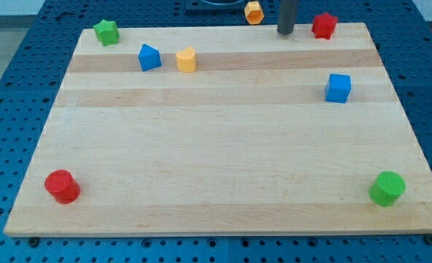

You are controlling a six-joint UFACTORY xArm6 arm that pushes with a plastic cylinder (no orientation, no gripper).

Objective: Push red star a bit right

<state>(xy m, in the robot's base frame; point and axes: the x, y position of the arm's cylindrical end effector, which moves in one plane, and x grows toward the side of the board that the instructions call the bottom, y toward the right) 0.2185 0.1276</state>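
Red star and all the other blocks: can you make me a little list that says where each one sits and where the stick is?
red star: top edge, view's right
my tip: just left of the red star, small gap
yellow hexagon: top edge, left of the tip
green star: top left corner
blue blocks: one upper left, one right side
yellow block: beside the upper-left blue one
red cylinder: bottom left
green cylinder: bottom right

My tip (286, 33) stands just left of the red star (324, 25)
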